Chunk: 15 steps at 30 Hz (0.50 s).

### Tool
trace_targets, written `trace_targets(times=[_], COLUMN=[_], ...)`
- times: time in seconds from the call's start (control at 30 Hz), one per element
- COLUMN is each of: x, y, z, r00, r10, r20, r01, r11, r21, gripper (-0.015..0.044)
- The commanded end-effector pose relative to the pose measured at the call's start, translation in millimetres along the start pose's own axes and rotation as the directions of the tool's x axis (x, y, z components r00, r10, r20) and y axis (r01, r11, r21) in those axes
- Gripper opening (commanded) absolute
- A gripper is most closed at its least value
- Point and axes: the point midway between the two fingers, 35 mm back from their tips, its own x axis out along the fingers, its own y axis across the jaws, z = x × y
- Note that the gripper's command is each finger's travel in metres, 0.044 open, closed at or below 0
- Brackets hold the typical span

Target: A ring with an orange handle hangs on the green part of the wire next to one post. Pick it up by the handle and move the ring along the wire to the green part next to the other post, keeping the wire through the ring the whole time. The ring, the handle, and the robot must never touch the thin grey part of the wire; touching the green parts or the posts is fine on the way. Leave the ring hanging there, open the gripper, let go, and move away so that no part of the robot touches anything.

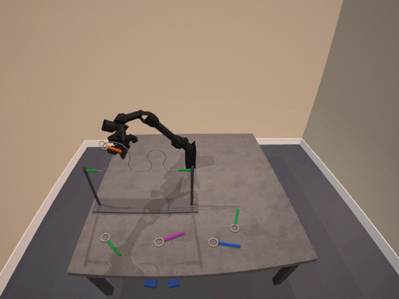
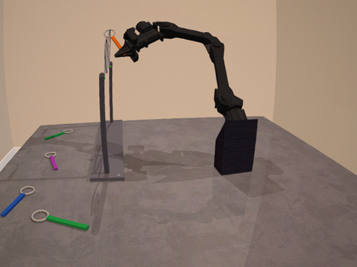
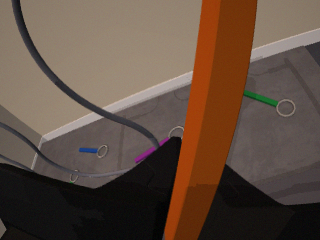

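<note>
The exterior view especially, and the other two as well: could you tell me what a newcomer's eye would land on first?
First, the black arm arching high from its dark block at the table's right, its pincer shut on the orange handle, carrying the ring above the two posts. In the top view, the grey wire snakes between green ends. Four spare rings lie on the table's front, the purple-handled one in the middle.

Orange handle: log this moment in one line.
pincer: shut on orange handle | ring: high on grey wire | spare rings: on table
</note>
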Motion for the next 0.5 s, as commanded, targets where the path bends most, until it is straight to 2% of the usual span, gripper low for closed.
trace_targets(times=[0.0, 0.47], x=[-1.1, -0.5], y=[-1.3, -7.6], z=[-0.4, 0.2], r00=[0.999, 0.991], r10=[-0.032, -0.13], r20=[0.007, 0.037], r01=[0.033, 0.135], r11=[0.998, 0.97], r21=[-0.051, -0.204], gripper=[-0.015, -0.015])
